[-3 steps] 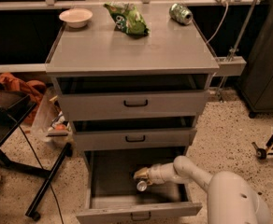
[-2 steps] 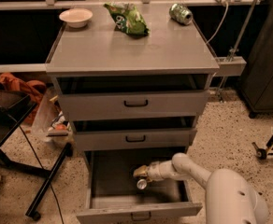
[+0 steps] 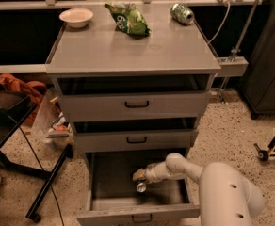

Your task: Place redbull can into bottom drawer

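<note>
Below, gripper [image 3: 139, 175] at redbull can [image 3: 141, 187] in bottom drawer [image 3: 111, 180], grip unclear, speckled floor [image 3: 231, 131]

Tally: 3 drawers [image 3: 136, 105]; 1 green can [image 3: 182, 13]; 1 redbull can [image 3: 141, 187]; 1 bowl [image 3: 76, 17]; 1 chip bag [image 3: 128, 19]; 1 gripper [image 3: 139, 175], down in the bottom drawer [image 3: 109, 185].

gripper [image 3: 139, 175] | in bottom drawer [image 3: 113, 182] by redbull can [image 3: 141, 187] | apparently drifted slightly left

redbull can [image 3: 141, 187] — silver, inside bottom drawer [image 3: 110, 182], at gripper [image 3: 139, 175] | bottom drawer — grey, pulled open
</note>
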Robot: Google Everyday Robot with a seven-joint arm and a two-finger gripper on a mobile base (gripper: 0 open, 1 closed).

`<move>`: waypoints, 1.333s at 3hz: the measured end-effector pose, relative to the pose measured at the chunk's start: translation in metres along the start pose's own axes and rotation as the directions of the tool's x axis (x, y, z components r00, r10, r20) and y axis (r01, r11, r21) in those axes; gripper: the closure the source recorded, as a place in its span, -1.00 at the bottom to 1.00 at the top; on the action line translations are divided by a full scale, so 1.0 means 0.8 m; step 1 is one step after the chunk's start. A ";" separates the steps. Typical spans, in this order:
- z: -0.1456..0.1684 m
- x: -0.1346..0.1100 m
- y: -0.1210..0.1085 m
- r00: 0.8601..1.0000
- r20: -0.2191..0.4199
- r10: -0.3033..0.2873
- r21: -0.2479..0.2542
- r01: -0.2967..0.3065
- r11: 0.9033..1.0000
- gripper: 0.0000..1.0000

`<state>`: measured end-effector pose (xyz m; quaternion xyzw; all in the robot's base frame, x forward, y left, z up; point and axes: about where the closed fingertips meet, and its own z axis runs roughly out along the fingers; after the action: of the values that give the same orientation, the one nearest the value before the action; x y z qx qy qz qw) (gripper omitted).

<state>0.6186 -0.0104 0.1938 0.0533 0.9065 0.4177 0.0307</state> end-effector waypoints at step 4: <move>0.044 0.008 -0.030 0.998 0.056 0.015 0.136 -0.023 0.990 -0.31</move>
<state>0.6137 0.0012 0.1528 0.0754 0.9313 0.3531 0.0479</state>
